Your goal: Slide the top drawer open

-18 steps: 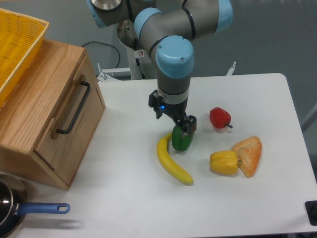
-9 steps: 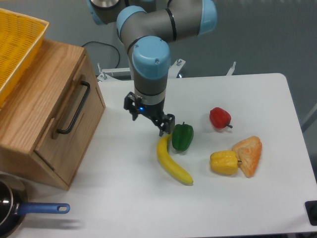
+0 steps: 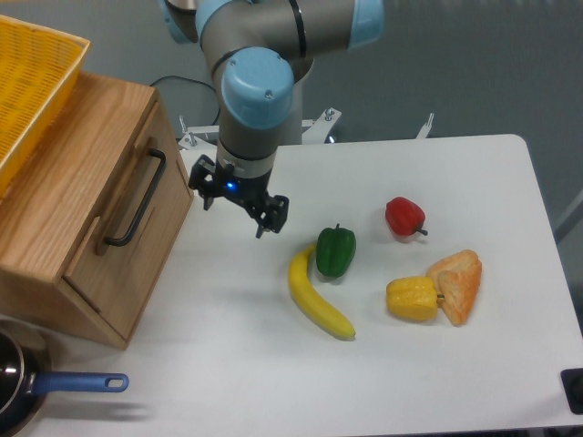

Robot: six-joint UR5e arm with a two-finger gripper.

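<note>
a banana, green pepper, red pepper and yellow pepper lie mid-table — none blocking the top drawer at the left edge, light oak, black bar handle, shut. the gripper hovers just beside it, fingers apart, empty. a yellow basket sits on top.

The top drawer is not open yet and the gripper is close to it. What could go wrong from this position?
1. The gripper hangs beside the black bar handle, not around it; a misaligned approach may hit the top drawer front instead.
2. The handle runs tilted in this view, so the fingers may slip off.
3. The yellow mesh basket rests on the cabinet; a hard pull could perhaps shake it.
</note>
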